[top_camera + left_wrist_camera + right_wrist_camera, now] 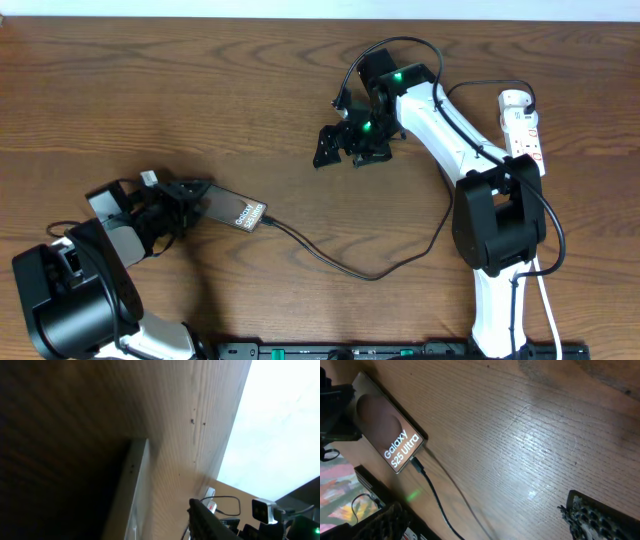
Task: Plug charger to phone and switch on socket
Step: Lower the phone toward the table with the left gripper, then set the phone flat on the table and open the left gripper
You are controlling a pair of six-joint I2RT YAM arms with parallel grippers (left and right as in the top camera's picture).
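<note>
Black right hand (345, 148) spread wide, holding nothing; left hand (190, 195) at phone (245, 213) end, grip unclear, charger (330, 262) plugged in

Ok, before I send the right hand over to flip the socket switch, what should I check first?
1. Plug of the charger seated in the end of the phone: ok.
2. Cable lying slack on the table, not taut: ok.
3. The right hand open and empty: ok.
4. Hold of the left hand on the phone: cannot tell; it sits at the phone's far end.
5. Switch position on the socket: cannot tell; too small, and the right arm partly covers it.
</note>
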